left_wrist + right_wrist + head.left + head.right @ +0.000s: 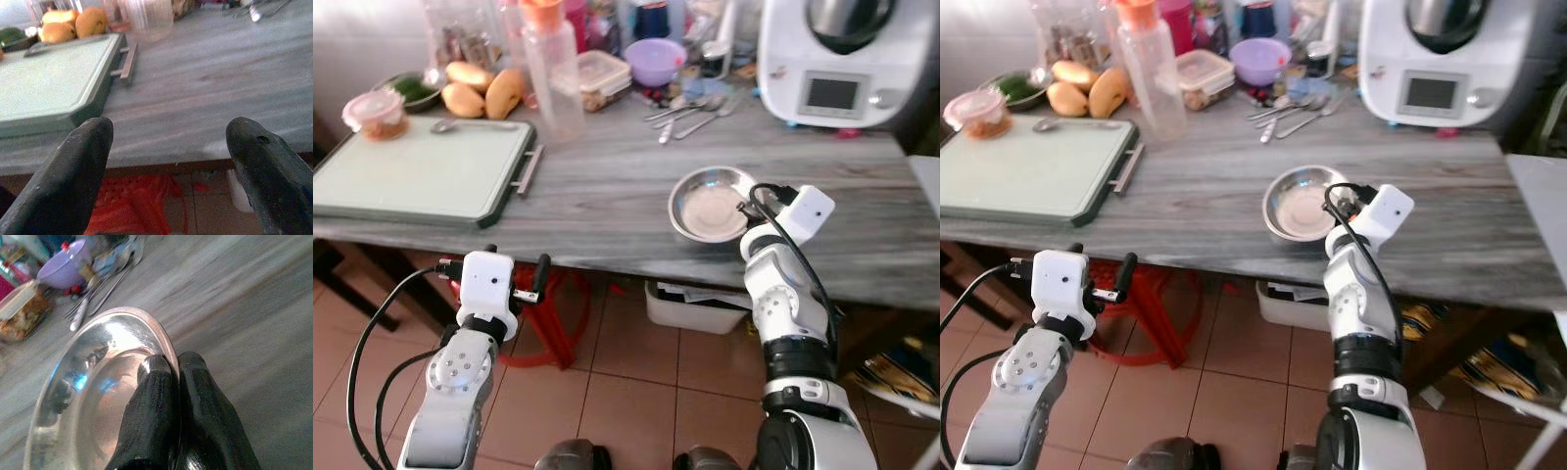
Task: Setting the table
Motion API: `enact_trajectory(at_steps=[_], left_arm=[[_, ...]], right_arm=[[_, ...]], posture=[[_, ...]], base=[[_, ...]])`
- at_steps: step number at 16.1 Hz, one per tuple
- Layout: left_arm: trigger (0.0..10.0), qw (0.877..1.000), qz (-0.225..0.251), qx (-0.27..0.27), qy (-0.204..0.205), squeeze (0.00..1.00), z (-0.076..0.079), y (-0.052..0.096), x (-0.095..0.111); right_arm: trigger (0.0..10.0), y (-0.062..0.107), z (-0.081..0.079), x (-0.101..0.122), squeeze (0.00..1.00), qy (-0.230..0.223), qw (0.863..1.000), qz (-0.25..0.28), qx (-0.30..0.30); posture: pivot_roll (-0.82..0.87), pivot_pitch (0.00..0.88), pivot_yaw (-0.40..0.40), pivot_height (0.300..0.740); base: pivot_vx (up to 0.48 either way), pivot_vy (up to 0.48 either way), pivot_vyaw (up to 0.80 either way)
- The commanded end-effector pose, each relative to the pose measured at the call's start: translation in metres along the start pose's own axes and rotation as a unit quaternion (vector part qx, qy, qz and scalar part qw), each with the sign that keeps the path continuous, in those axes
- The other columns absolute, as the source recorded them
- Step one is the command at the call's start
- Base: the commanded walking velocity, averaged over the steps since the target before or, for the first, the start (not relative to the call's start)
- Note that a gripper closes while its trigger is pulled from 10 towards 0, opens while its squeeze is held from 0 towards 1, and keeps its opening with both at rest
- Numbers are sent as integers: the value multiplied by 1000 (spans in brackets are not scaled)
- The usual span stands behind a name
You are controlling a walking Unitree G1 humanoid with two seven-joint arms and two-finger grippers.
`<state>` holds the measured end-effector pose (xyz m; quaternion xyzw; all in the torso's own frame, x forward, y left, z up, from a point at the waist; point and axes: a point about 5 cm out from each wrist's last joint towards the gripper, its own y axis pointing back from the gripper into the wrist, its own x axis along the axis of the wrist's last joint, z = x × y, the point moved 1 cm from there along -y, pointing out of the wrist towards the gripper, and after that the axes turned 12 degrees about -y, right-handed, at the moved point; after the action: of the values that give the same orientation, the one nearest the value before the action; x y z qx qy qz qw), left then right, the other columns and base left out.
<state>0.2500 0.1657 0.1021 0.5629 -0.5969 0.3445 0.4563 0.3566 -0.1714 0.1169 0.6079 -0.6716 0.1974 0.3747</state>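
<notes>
Glossy metal bowl (710, 204), matt grey wood-grain table (607, 186), smooth plastic board (416, 168)

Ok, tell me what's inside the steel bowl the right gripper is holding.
The steel bowl looks empty: bare shiny metal with reflections. The right gripper pinches its near rim, jaws shut, one finger inside, hiding a small patch of the inner wall.

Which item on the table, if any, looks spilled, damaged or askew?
Nothing looks spilled or broken. The steel bowl sits near the table edge, its rim pinched by the right gripper. Spoons lie loosely scattered. The left gripper hangs open just off the edge.
</notes>
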Motion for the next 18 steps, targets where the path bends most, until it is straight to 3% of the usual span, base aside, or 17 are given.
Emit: enact_trajectory(at_steps=[1,6,10,13,14,18], left_arm=[[10000,1000,-2,-2,-7,0,-2,2,2],[10000,1000,-6,-9,-7,0,-3,0,3],[10000,1000,-3,-17,-2,0,2,-3,4],[10000,1000,0,-19,2,0,5,-5,6],[10000,1000,1,-20,3,0,5,-5,6],[10000,1000,1,-20,3,0,5,-5,6]], right_arm=[[10000,-1,-2,-12,0,3,1000,-29,-5],[10000,11,-20,-18,0,-17,999,-46,8],[10000,23,-11,-23,0,-27,998,-57,-10],[10000,25,6,-17,0,-13,998,-43,-45],[10000,25,7,-15,1000,-11,998,-41,-47],[10000,24,6,-9,1000,13,999,-23,-43]], posture=[[74,78,67,740],[67,67,59,740],[54,57,54,740],[49,56,52,740],[51,56,53,740],[51,56,53,740]], base=[[0,0,0],[0,0,0],[0,0,0],[0,0,0],[0,0,0],[0,0,0]])
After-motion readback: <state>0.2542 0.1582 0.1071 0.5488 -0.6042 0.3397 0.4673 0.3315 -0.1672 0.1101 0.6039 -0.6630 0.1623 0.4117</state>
